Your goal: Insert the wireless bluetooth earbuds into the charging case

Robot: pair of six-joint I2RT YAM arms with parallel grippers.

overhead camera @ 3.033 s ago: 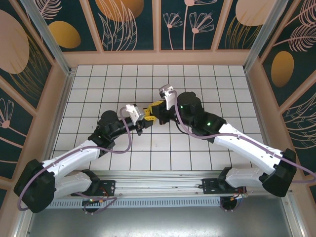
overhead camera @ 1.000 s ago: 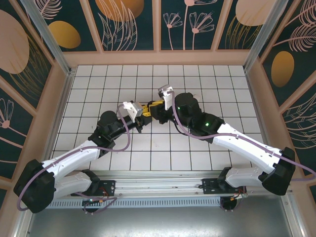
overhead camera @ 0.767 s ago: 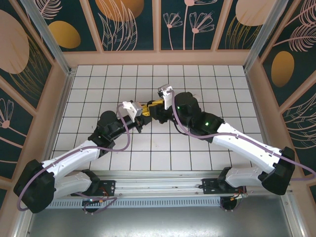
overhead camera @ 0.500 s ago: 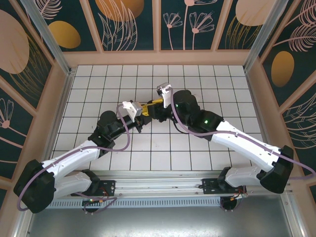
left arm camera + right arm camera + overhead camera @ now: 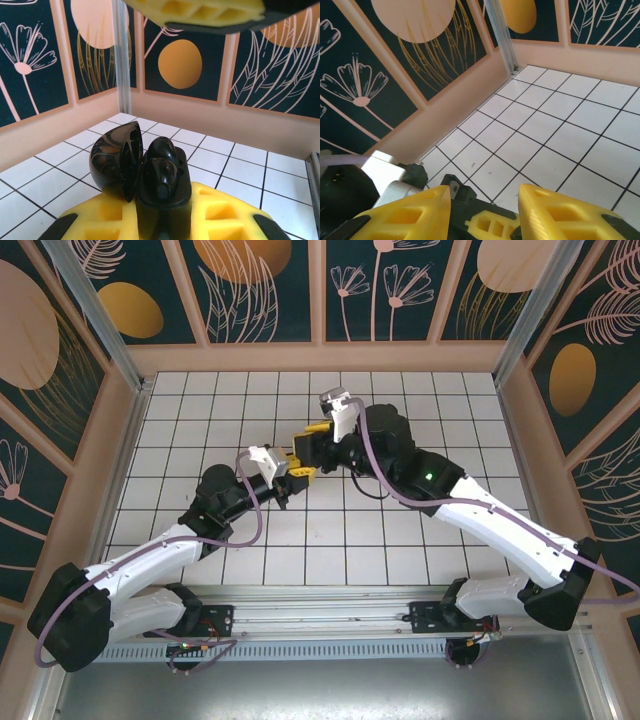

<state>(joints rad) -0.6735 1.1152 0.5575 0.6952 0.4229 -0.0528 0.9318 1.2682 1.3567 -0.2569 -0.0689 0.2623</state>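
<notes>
**Left gripper (image 5: 165,206) clamped, right gripper (image 5: 484,200) spread**

The left gripper's yellow fingers (image 5: 225,210) are closed on a glossy black rounded charging case (image 5: 161,172), its lid hinged open to the left, above the white tiled table (image 5: 45,175). Its dark interior hides whether any earbud sits inside. The right gripper hovers close by, its yellow fingers (image 5: 555,210) parted.

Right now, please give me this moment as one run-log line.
left gripper: shut on black charging case, lid open | right gripper: open, empty
</notes>
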